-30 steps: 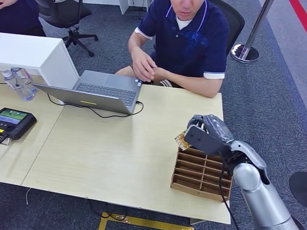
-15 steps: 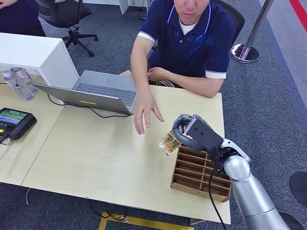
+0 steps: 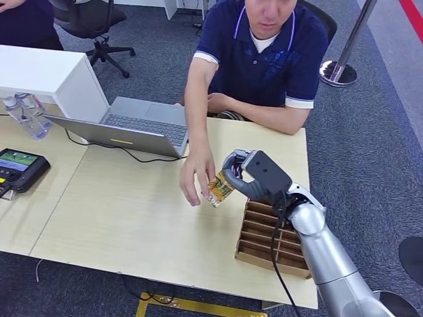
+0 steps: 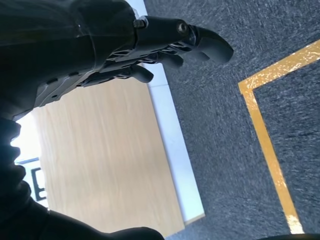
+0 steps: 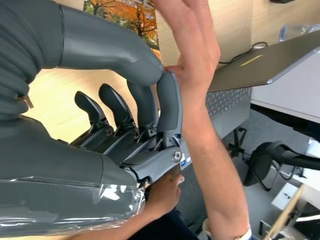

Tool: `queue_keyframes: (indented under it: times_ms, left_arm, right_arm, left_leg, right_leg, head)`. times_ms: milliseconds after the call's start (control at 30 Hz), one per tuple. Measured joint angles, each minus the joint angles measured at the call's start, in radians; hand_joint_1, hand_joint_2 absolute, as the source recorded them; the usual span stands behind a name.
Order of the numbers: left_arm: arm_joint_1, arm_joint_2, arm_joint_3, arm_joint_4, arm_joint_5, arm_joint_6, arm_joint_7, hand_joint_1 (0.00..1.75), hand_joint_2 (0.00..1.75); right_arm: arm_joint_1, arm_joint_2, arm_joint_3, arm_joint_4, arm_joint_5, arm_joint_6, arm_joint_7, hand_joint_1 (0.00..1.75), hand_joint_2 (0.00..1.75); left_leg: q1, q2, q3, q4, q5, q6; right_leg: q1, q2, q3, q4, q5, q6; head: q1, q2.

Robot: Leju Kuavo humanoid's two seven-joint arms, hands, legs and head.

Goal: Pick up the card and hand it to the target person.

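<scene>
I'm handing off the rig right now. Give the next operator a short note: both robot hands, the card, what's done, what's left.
Right robot hand: pinches the card, held out over the table toward the seated person.
Left robot hand: holds nothing, fingers loosely apart, down beside the table edge.
Person's hand: at the card, fingers on its far edge.
Done: card out of the cardboard rack and offered.
Left: let go once the person has it, then draw the arm back.

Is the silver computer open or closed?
Open. The laptop has its keyboard showing, its lid lies tilted back toward the camera, and a black cable runs from it.
</scene>
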Motion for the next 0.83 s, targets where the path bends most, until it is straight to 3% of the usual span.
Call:
queue_keyframes:
  times_ms: [333, 367, 433, 467, 500, 567, 600, 633, 767, 833]
  left_arm:
    - [0.000, 0.001, -0.019, 0.000, -0.012, -0.013, 0.008, 0.00, 1.75]
    - [0.000, 0.002, -0.020, 0.000, -0.012, -0.014, 0.010, 0.00, 1.31]
    - [0.000, 0.002, -0.024, 0.000, -0.013, -0.017, 0.014, 0.00, 1.31]
    - [0.000, 0.002, -0.025, 0.000, -0.013, -0.019, 0.016, 0.00, 1.31]
    - [0.000, 0.003, -0.027, 0.000, -0.013, -0.021, 0.018, 0.00, 1.75]
    - [0.000, 0.003, -0.028, 0.000, -0.014, -0.024, 0.020, 0.00, 1.75]
    - [0.000, 0.003, -0.028, 0.000, -0.014, -0.025, 0.020, 0.00, 1.75]
    - [0.000, 0.003, -0.028, 0.000, -0.015, -0.025, 0.021, 0.00, 1.75]
    - [0.000, 0.003, -0.029, 0.000, -0.017, -0.025, 0.020, 0.00, 0.00]
    - [0.000, 0.004, -0.029, 0.000, -0.017, -0.025, 0.019, 0.00, 0.00]
  right_arm:
    - [-0.005, 0.034, 0.002, 0.028, 0.003, -0.008, 0.017, 1.48, 1.75]
    - [-0.005, 0.034, 0.002, 0.030, 0.004, -0.008, 0.018, 1.49, 1.75]
    - [-0.005, 0.034, 0.002, 0.034, 0.005, -0.008, 0.021, 1.44, 1.75]
    - [-0.005, 0.034, 0.002, 0.035, 0.005, -0.008, 0.023, 1.21, 1.75]
    - [-0.005, 0.034, 0.002, 0.035, 0.005, -0.008, 0.024, 0.83, 1.75]
    - [-0.004, 0.034, 0.002, 0.035, 0.006, -0.008, 0.026, 0.14, 1.75]
    - [-0.004, 0.034, 0.002, 0.035, 0.006, -0.008, 0.028, 0.00, 1.75]
    - [-0.003, 0.034, 0.002, 0.035, 0.007, -0.008, 0.029, 0.00, 1.75]
    - [0.003, 0.034, 0.002, 0.035, 0.008, -0.008, 0.037, 0.00, 1.75]
    - [0.006, 0.034, 0.002, 0.034, 0.008, -0.008, 0.040, 0.00, 1.75]
  left_leg:
    - [0.000, 0.000, 0.000, 0.000, 0.000, 0.000]
    - [0.000, 0.000, 0.000, 0.000, 0.000, 0.000]
    - [0.000, 0.000, 0.000, 0.000, 0.000, 0.000]
    - [0.000, 0.000, 0.000, 0.000, 0.000, 0.000]
    - [0.000, 0.000, 0.000, 0.000, 0.000, 0.000]
    - [0.000, 0.000, 0.000, 0.000, 0.000, 0.000]
    - [0.000, 0.000, 0.000, 0.000, 0.000, 0.000]
    - [0.000, 0.000, 0.000, 0.000, 0.000, 0.000]
    - [0.000, 0.000, 0.000, 0.000, 0.000, 0.000]
    - [0.000, 0.000, 0.000, 0.000, 0.000, 0.000]
  right_leg:
    - [0.000, 0.000, 0.000, 0.000, 0.000, 0.000]
    - [0.000, 0.000, 0.000, 0.000, 0.000, 0.000]
    - [0.000, 0.000, 0.000, 0.000, 0.000, 0.000]
    - [0.000, 0.000, 0.000, 0.000, 0.000, 0.000]
    - [0.000, 0.000, 0.000, 0.000, 0.000, 0.000]
    - [0.000, 0.000, 0.000, 0.000, 0.000, 0.000]
    - [0.000, 0.000, 0.000, 0.000, 0.000, 0.000]
    - [0.000, 0.000, 0.000, 0.000, 0.000, 0.000]
    - [0.000, 0.000, 0.000, 0.000, 0.000, 0.000]
    - [0.000, 0.000, 0.000, 0.000, 0.000, 0.000]
  head:
    - [0.000, 0.000]
    - [0.000, 0.000]
    - [0.000, 0.000]
    - [0.000, 0.000]
    - [0.000, 0.000]
    - [0.000, 0.000]
    - [0.000, 0.000]
    - [0.000, 0.000]
    - [0.000, 0.000]
    - [0.000, 0.000]
